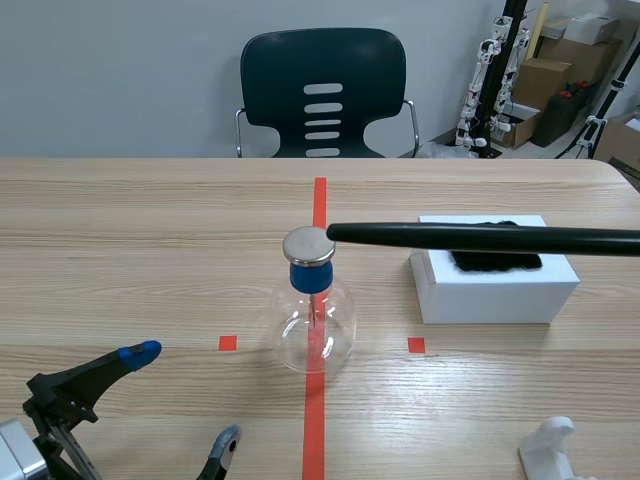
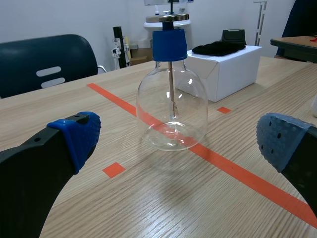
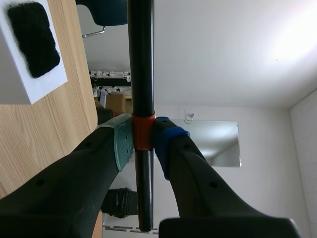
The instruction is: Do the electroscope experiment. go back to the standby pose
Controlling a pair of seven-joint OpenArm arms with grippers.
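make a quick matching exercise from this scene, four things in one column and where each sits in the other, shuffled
Things:
1. black rod
2. glass flask
3. black cloth
4. metal disc

Places:
A. lying on the white box
B. standing on the red tape line
C. on top of the blue stopper
D. clamped between the right jaws

Pairs: 1-D, 2-B, 3-A, 4-C
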